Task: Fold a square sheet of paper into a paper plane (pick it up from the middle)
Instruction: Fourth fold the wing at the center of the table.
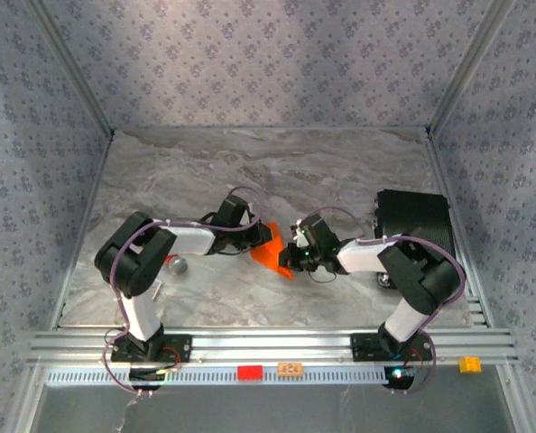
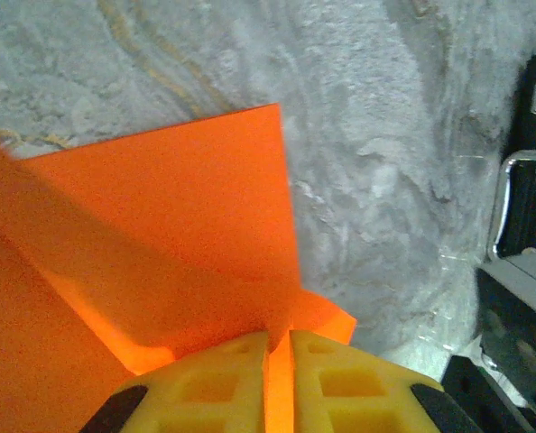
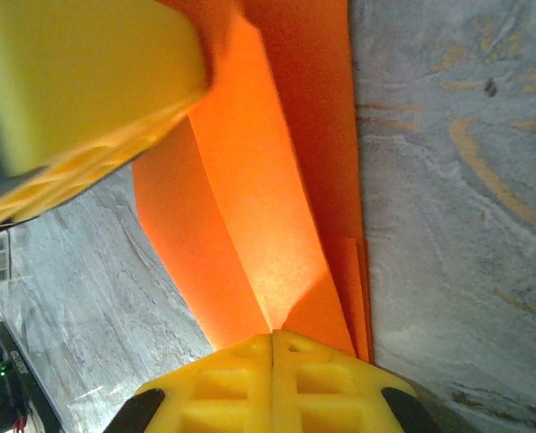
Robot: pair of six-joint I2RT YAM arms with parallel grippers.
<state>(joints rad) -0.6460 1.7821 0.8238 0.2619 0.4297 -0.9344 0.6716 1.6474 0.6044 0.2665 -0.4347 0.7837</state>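
Note:
The square sheet of paper (image 1: 270, 248) is bright orange and folded into long creased flaps, lying on the marble table between both arms. My left gripper (image 1: 261, 236) holds its yellow fingers a narrow slit apart at one folded corner (image 2: 280, 347), orange paper (image 2: 178, 207) showing in the slit. My right gripper (image 1: 291, 255) is shut on the folded paper (image 3: 250, 207), its fingers (image 3: 274, 341) pressed together over the centre crease. A yellow finger (image 3: 78, 81) of the left gripper sits at the top left of the right wrist view, against the paper.
A black case (image 1: 412, 216) stands at the right of the table, beside the right arm. A red cylinder with a grey tip (image 1: 176, 264) lies by the left arm. Small red (image 1: 249, 372), orange (image 1: 291, 369) and yellow (image 1: 469, 364) blocks sit on the front rail.

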